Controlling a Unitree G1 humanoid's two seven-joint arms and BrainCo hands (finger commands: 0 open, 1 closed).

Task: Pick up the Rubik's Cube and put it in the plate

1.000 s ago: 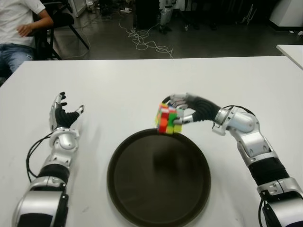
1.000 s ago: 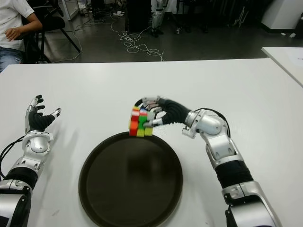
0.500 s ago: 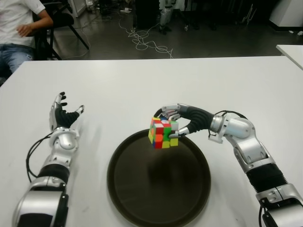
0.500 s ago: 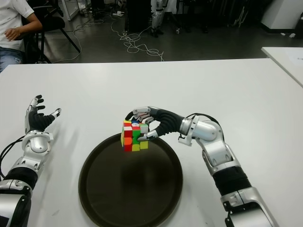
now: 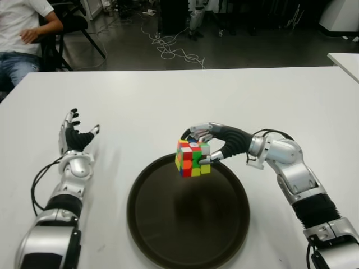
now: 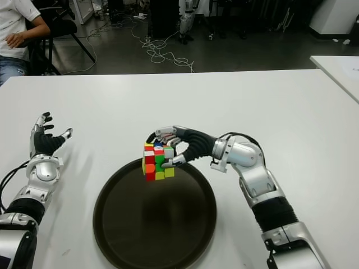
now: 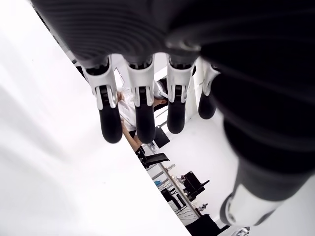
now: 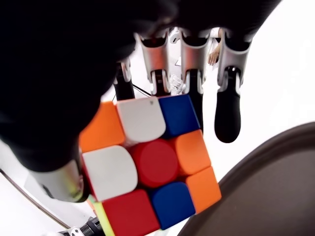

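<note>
My right hand [image 5: 205,147] is shut on the Rubik's Cube [image 5: 190,158], a scrambled cube with red, green, orange and yellow stickers. It hangs in the air over the far rim of the dark round plate [image 5: 188,221], tilted a little. In the right wrist view the cube [image 8: 147,167] fills the middle, pinched between thumb and curled fingers [image 8: 228,110], with the plate's edge [image 8: 256,196] beneath. My left hand [image 5: 74,134] shows at the left on the white table [image 5: 140,106], fingers spread and holding nothing.
A person [image 5: 25,31] sits on a chair beyond the table's far left corner. Cables [image 5: 174,50] lie on the floor behind the table. Another white table's corner [image 5: 345,61] shows at the right.
My right hand carried the cube from the plate's far rim towards me and left, holding it over the plate's far part; in the last half second it barely shifted. The left hand stayed still.
</note>
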